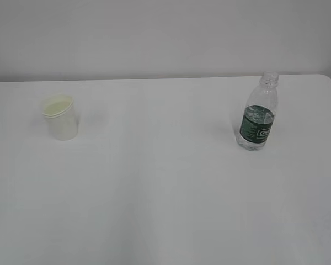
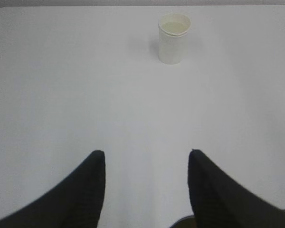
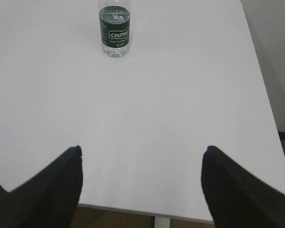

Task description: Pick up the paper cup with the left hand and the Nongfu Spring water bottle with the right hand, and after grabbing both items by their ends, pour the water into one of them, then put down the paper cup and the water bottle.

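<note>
white table (image 1: 165, 193) all round, and nothing is started: the paper cup (image 1: 60, 117) stands far left, the water bottle (image 1: 259, 113) far right, well apart, both untouched. left gripper (image 2: 147, 164) and right gripper (image 3: 141, 159) hang spread and empty, near side. grabbing, pouring, setting down all remain.

- A white table (image 1: 165, 199) with a plain matte top carries everything; its far edge runs along a pale wall.
- The paper cup (image 1: 60, 117) stands upright on the left part of the top, nearer the far edge than the near one, its mouth open.
- The Cestbon water bottle (image 1: 259, 112) stands upright and uncapped toward the far right corner, well apart from the cup, green label facing forward.
</note>
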### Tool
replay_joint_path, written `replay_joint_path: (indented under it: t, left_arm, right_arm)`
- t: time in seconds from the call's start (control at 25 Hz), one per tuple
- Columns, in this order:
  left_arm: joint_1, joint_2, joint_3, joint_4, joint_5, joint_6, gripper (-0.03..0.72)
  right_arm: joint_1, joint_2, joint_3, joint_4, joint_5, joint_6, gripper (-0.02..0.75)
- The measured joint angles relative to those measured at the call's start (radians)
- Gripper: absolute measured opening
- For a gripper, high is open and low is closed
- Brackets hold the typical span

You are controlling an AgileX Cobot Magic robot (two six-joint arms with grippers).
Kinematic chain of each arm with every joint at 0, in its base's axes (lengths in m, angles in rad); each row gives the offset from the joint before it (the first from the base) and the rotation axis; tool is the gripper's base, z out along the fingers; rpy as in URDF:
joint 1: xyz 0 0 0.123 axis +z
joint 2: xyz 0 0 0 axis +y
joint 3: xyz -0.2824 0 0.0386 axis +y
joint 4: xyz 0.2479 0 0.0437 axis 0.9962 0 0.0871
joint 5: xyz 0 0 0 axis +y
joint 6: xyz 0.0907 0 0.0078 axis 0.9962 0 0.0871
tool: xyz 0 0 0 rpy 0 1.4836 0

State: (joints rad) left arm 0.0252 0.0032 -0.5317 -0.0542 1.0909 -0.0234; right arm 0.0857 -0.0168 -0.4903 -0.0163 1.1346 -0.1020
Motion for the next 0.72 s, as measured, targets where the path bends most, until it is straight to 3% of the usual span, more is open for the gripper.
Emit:
replay_joint_path:
  t: [0.32, 0.56, 0.72]
  left_arm:
    - [0.000, 0.000, 0.000, 0.000, 0.000, 0.000, 0.409]
    - [0.000, 0.000, 0.000, 0.000, 0.000, 0.000, 0.515]
    - [0.000, 0.000, 0.000, 0.000, 0.000, 0.000, 0.540]
  right_arm:
    - [0.000, 0.000, 0.000, 0.001, 0.000, 0.000, 0.590]
    - [0.000, 0.000, 0.000, 0.001, 0.000, 0.000, 0.590]
    - [0.000, 0.000, 0.000, 0.001, 0.000, 0.000, 0.590]
